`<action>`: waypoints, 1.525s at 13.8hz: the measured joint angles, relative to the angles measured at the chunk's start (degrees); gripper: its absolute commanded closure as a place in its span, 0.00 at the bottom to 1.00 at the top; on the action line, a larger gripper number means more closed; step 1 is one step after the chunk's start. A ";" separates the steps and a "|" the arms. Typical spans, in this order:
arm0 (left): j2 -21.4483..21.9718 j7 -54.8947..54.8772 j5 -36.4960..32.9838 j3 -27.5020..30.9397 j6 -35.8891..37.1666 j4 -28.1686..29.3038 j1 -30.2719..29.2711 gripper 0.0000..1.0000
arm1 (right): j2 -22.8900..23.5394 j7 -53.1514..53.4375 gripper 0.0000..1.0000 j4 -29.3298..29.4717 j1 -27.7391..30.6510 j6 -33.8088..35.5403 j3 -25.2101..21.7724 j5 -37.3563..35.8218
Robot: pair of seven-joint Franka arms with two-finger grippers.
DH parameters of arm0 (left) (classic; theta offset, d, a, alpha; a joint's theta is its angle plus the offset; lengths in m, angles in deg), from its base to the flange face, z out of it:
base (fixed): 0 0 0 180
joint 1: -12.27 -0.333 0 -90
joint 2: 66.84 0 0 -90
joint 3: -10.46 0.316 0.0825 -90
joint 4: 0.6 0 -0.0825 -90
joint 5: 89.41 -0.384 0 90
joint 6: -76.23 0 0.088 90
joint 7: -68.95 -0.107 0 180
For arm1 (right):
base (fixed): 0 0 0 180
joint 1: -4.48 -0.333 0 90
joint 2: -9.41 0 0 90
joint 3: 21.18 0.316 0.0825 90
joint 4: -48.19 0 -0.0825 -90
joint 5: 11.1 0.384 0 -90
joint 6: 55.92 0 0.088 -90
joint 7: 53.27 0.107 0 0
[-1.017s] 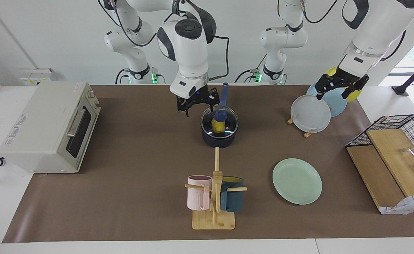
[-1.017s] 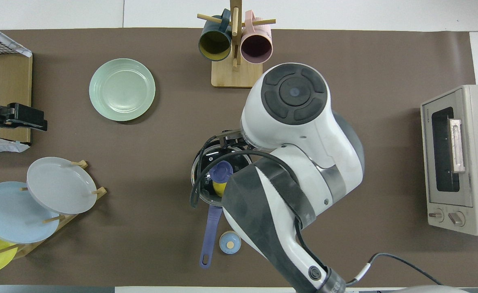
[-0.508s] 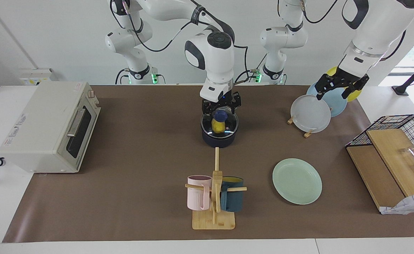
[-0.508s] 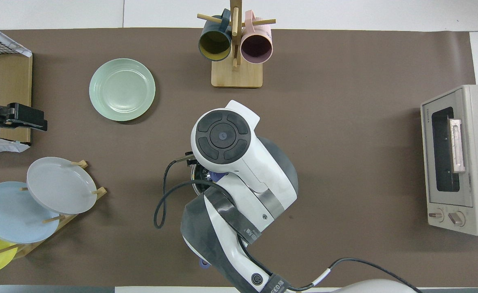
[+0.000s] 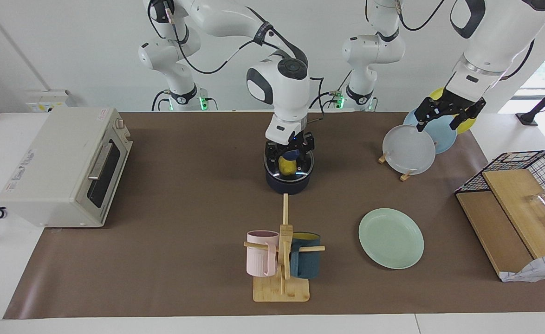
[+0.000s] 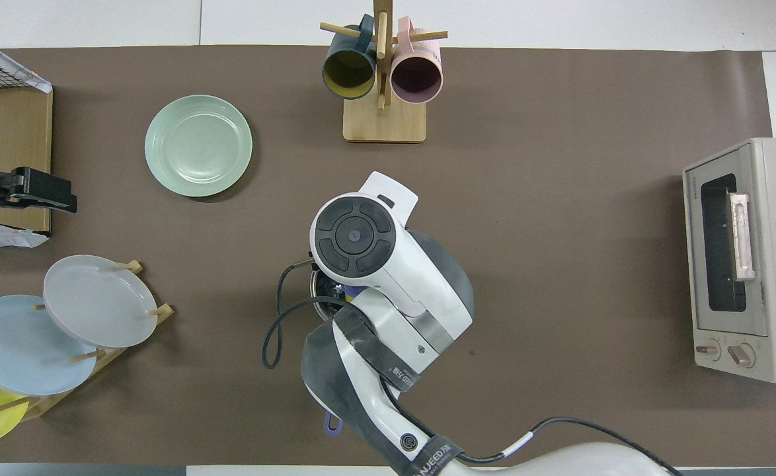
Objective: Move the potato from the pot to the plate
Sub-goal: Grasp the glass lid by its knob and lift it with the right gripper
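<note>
Sitting near the middle of the brown-covered desk [image 5: 184, 208]: the dark navy pot [image 5: 288, 178], closed with a glass lid [image 5: 300, 172] through which the yellow potato [image 5: 287, 166] is showing — the potato lying inside the pot, under the lid. Hanging right over the lid's blue knob [image 5: 293, 153]: the right gripper [image 5: 289, 151], pointing straight down with its fingers spread to either side of the knob; whether gripping it or only bracketing it, cannot tell. From overhead, hiding nearly all of the pot beneath the right arm's white body, with only a sliver of the lid's rim [image 6: 318, 285] and the tip of the pot's blue handle [image 6: 332, 423] peeking out. Lying flat and bare, farther from the robots than the pot and toward the left arm's end of the desk: the pale mint-green plate [image 5: 391, 238], well apart from the pot. Waiting in the air beside the rack of upright plates [image 5: 416, 144] at its own end of the desk: the left gripper [image 5: 444, 116], its fingers apart and holding nothing. Standing farther from the robots than the pot: a wooden mug stand [image 5: 282, 260] carrying a pink mug [image 5: 261, 253] and a dark teal mug [image 5: 306, 261]. Resting at the right arm's end — a white toaster oven [image 5: 63, 164].
</note>
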 measured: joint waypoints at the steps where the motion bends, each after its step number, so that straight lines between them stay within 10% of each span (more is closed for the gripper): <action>1: 0.00 0.00 0.00 0.00 0.00 0.00 0.00 0.00 | -0.04 0.80 0.00 -0.40 -0.83 -0.28 0.01 0.00; 11: 0.00 0.00 0.00 0.00 0.00 0.00 0.00 0.00 | -1.58 1.66 0.05 -4.21 -1.91 -1.72 -0.04 0.00; 21: 0.00 0.00 0.00 0.00 -0.02 0.00 0.00 0.00 | -2.05 1.66 0.47 -4.99 -1.97 -1.73 -0.06 -0.02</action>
